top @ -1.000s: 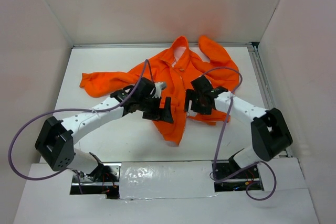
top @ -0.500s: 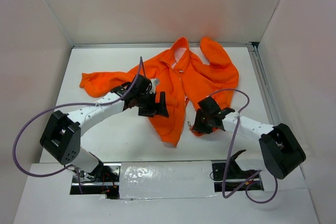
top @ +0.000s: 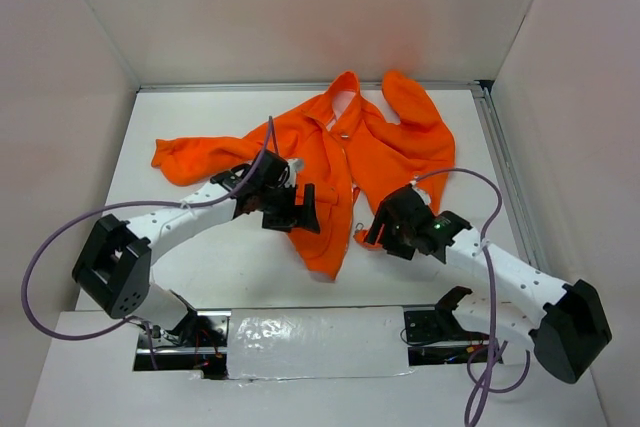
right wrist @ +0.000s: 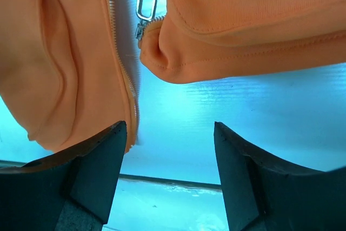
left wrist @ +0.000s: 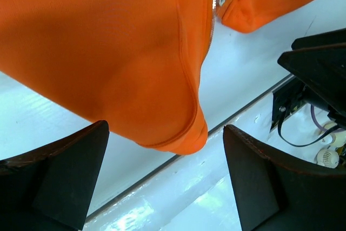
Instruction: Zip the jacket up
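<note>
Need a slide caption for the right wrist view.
Open right tool over the unzipped jacket, zipper pull at the gap between its hems.

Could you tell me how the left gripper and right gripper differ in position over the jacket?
The left gripper faces the hem corner of the jacket; the right gripper faces its zipper pull. From above, the left gripper overlaps the jacket, while the right gripper sits at its near edge. Both are open, holding nothing.
</note>
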Controlling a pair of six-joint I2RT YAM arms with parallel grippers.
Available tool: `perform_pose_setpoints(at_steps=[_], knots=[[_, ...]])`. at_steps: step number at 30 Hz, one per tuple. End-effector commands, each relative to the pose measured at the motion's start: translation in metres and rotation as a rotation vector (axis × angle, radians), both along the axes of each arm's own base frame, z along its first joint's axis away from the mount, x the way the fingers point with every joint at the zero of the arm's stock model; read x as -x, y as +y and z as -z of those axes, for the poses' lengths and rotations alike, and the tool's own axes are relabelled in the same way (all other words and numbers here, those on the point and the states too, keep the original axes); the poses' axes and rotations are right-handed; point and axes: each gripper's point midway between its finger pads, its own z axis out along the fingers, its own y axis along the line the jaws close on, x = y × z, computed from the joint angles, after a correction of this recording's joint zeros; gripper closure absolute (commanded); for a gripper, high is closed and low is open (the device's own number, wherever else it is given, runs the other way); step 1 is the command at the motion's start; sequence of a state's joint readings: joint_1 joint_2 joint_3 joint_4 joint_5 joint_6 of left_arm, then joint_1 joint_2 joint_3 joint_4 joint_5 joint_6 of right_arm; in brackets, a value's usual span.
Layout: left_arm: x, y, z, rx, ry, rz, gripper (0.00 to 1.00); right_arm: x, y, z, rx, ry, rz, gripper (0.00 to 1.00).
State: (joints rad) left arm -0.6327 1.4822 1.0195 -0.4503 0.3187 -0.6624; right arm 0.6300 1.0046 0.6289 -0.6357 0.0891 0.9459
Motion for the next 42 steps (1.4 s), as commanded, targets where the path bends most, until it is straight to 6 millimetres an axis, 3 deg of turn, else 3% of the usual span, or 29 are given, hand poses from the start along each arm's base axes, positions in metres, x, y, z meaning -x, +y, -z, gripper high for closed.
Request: perform_pose_setpoints(at_steps=[1, 7, 12, 16, 21, 25, 31, 36, 39, 40, 42], knots=[[0.007, -0.001, -0.016, 0.04, -0.024, 0.002, 0.01, -0.006, 0.002, -0.008, 0.005, -0.008, 0.098, 0.28], [0.014, 0.003, -0.02, 0.074, -0.045, 0.012, 0.01, -0.035, 0.026, -0.017, 0.07, -0.029, 0.111, 0.3], [0.017, 0.004, -0.022, 0.097, -0.051, 0.03, 0.01, -0.045, 0.029, 0.005, 0.183, 0.023, 0.1, 0.4], [0.017, 0.01, -0.023, 0.097, -0.063, 0.025, 0.01, -0.039, 0.021, 0.026, 0.247, 0.082, 0.124, 0.49], [0.013, 0.015, -0.024, 0.106, -0.07, 0.015, 0.01, -0.041, 0.023, 0.043, 0.259, 0.104, 0.14, 0.49], [0.013, 0.015, -0.024, 0.123, -0.069, 0.024, 0.01, -0.051, 0.031, 0.046, 0.256, 0.097, 0.137, 0.49], [0.014, 0.02, -0.02, 0.122, -0.064, 0.013, 0.01, -0.045, 0.023, 0.068, 0.305, 0.145, 0.159, 0.56], [0.012, 0.024, -0.017, 0.124, -0.058, 0.003, 0.01, -0.044, 0.02, 0.082, 0.317, 0.152, 0.165, 0.66], [0.012, 0.025, -0.018, 0.123, -0.059, 0.003, 0.01, -0.045, 0.018, 0.084, 0.327, 0.133, 0.138, 0.87], [0.011, 0.025, -0.019, 0.123, -0.06, 0.0, 0.01, -0.048, 0.02, 0.079, 0.313, 0.111, 0.121, 1.0], [0.012, 0.024, -0.021, 0.118, -0.064, 0.009, 0.01, -0.047, 0.015, 0.075, 0.34, 0.082, 0.059, 1.0]])
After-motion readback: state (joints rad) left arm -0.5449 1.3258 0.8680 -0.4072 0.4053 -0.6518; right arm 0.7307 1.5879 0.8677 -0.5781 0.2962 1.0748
